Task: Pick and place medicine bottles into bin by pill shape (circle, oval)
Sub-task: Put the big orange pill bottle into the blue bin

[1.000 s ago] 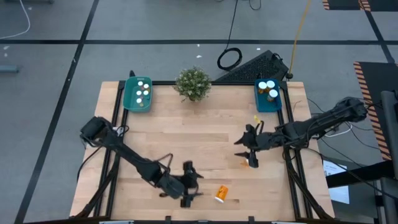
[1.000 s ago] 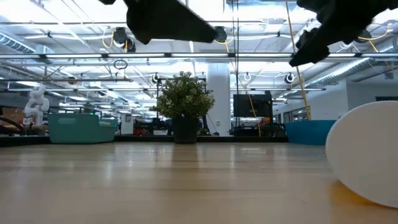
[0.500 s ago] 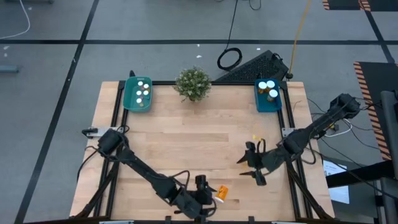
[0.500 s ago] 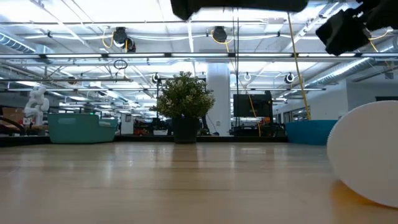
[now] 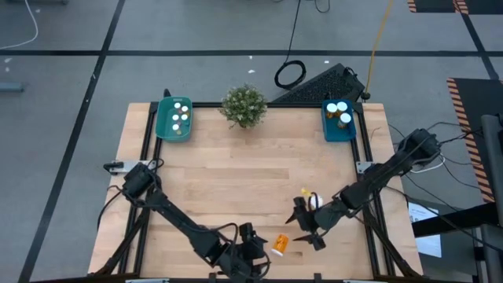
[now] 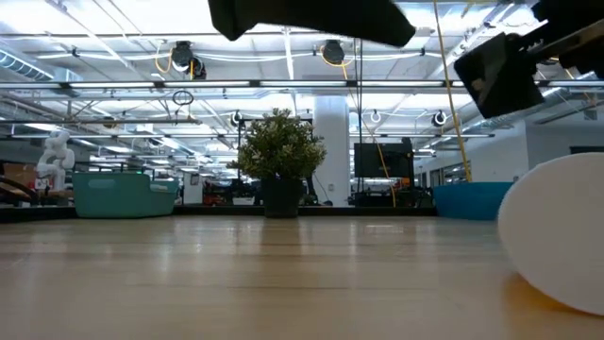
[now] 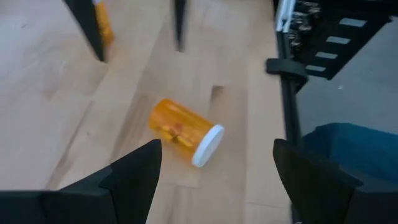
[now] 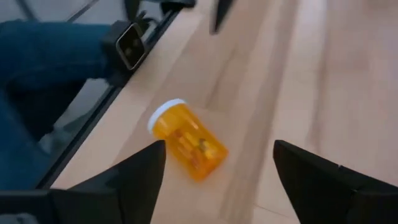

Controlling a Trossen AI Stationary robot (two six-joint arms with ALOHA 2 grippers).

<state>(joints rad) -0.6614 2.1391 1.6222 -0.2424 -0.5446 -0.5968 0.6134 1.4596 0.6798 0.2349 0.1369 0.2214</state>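
Observation:
One orange medicine bottle [image 5: 279, 244] with a white cap lies on its side near the table's front edge, also seen in the left wrist view [image 7: 183, 130], the right wrist view [image 8: 186, 142] and, close up, in the low view [image 6: 557, 241]. My left gripper [image 5: 262, 245] is open just to its left, fingers aimed at it [image 7: 217, 180]. My right gripper [image 5: 301, 226] is open, above and to its right, also facing it [image 8: 217, 180]. A second bottle [image 5: 314, 201] stands upright behind the right gripper.
A teal bin [image 5: 163, 122] at the back left holds several white-capped bottles. A blue bin [image 5: 339, 134] at the back right holds a few more. A potted plant [image 5: 244, 104] stands at the back middle. A person's blue trouser leg [image 7: 348, 149] shows just beyond the table's front edge.
My right gripper has moved toward the near edge and leftward, down toward the lying bottle. My left gripper has moved along the near edge to the right, up to the same bottle. The bottle has stayed where it was.

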